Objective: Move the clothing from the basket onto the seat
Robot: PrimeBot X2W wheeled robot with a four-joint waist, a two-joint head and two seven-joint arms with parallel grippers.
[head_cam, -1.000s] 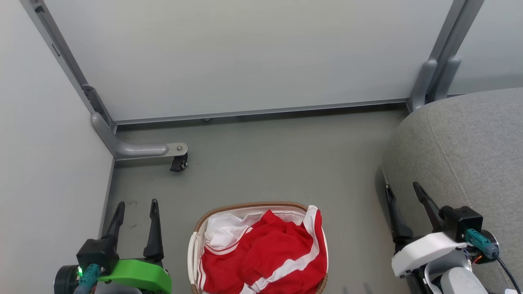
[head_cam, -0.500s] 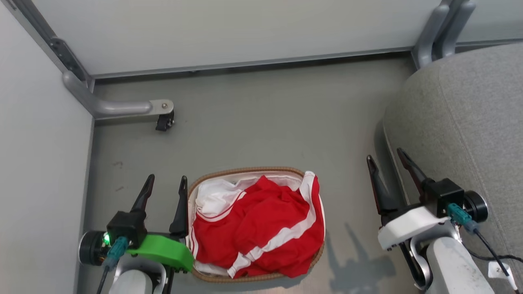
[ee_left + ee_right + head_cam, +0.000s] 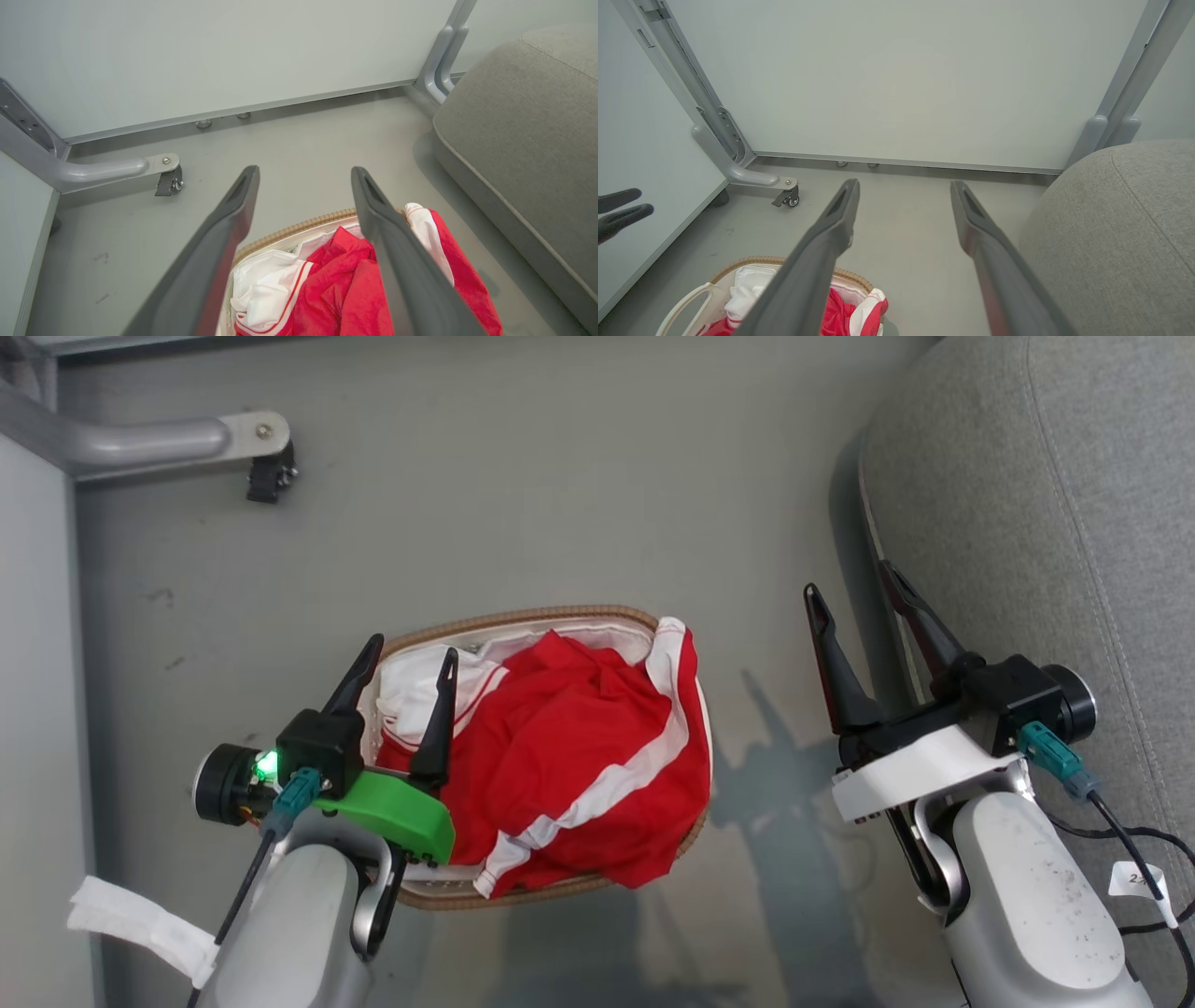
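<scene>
The basket (image 3: pixel 523 616) stands on the floor in the middle of the head view, its brown rim around a white liner. Red clothing (image 3: pixel 560 747) with white stripes fills it and drapes over its right rim. My left gripper (image 3: pixel 414 647) hangs open above the basket's left end, its right finger over the white cloth. In the left wrist view the open left gripper (image 3: pixel 304 170) frames the clothing (image 3: pixel 345 280) and the basket rim (image 3: pixel 299 228). My right gripper (image 3: pixel 849 577) is open beside the grey seat (image 3: pixel 1074 476), with nothing between its fingers. The right wrist view has the right gripper (image 3: pixel 904 183), the basket (image 3: pixel 752 259) and the seat (image 3: pixel 1120 224).
A partition foot with a castor (image 3: pixel 266 476) juts out at the far left. Pale panels wall in the floor at the left (image 3: pixel 33 709) and at the back (image 3: pixel 233 56). Bare grey floor (image 3: pixel 766 709) separates the basket from the seat. Cables hang from the right arm (image 3: pixel 1148 840).
The head camera has tilted down, so the whole picture has shifted. My left gripper has come from beside the basket to above its left end. Both grippers stayed open.
</scene>
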